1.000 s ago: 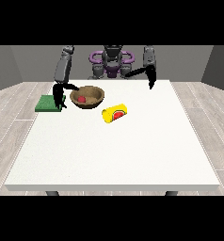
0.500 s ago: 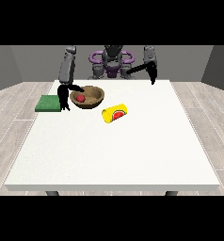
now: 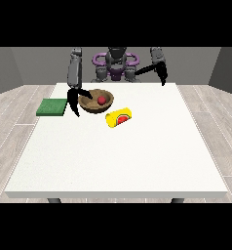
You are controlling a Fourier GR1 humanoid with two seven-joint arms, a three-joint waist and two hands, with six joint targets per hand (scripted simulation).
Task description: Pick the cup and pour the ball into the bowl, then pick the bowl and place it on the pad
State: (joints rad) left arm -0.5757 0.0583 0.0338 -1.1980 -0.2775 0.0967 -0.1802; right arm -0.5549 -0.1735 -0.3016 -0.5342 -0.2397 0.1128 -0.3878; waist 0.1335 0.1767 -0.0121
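A large white rectangular table point(image 3: 118, 156) fills the middle of the frame, with the robot small at the top centre behind its far edge. In the upper left part of the table stands a round brown wooden bowl point(image 3: 95, 102), upright, and a small red ball point(image 3: 102, 100) lies inside it, toward the bowl's right side. Just right of and below the bowl, near it but not clearly touching, a yellow cylindrical cup with a red and green watermelon picture point(image 3: 118, 117) lies on its side on the table, its printed side turned toward the camera. At the left edge of the table, level with the bowl, a flat green square pad point(image 3: 52, 107) lies partly over the table's edge; it is near the bowl but apart from it.

The hand at the view's left point(image 3: 75, 99) hangs down from a grey forearm at the bowl's left rim. Its dark fingers are spread, some reaching over the rim toward the inside of the bowl and one pointing down outside the bowl toward the table, so the rim sits between them; whether they actually touch the bowl cannot be told. The hand at the view's right point(image 3: 162, 75) is raised above the far right part of the table, well apart from every object, holding nothing; how its fingers lie cannot be told.
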